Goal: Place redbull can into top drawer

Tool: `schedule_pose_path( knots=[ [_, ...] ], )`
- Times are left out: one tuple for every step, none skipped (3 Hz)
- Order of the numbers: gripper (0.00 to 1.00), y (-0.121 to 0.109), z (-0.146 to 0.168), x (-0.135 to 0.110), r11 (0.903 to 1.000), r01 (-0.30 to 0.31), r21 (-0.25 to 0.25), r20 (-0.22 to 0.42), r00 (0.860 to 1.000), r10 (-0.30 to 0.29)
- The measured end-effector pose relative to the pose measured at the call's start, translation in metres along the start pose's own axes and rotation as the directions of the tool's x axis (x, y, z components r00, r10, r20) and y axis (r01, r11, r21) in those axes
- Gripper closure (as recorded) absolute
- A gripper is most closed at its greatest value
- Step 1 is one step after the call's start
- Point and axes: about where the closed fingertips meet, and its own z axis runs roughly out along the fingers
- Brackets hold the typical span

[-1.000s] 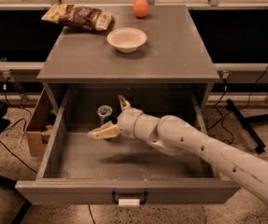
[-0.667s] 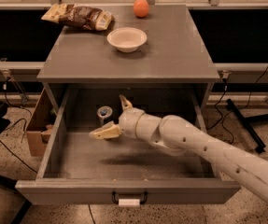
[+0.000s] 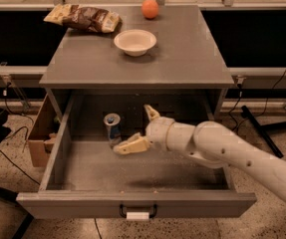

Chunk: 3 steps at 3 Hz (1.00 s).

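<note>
The tool (image 3: 141, 129) is inside the wide grey top drawer (image 3: 137, 203), fingers spread and holding nothing. The slim blue-and-silver metal redbull can (image 3: 112, 128) stands upright just beyond its fingertips. Likely light, rigid, smooth and easily tipped: grip mid-body.

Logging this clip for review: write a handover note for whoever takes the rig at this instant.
Claw: open, inside the top drawer, just right of the redbull can.
Can: upright on the drawer floor, toward the back left, not gripped.
Done: the can is in the drawer.
Left: withdraw the claw without tipping the can; the drawer stands open.
</note>
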Motion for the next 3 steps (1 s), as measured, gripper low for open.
schedule_pose_path(
  knots=[
    [0.0,0.005,-0.068,-0.006,0.9995,0.014,-0.028,-0.14,0.99,-0.018],
    [0.0,0.002,-0.141,-0.039,0.9996,0.028,-0.005,-0.264,0.964,-0.028],
    [0.0,-0.006,-0.209,-0.099,0.9944,0.09,0.055,-0.381,0.922,-0.062]
  ],
)
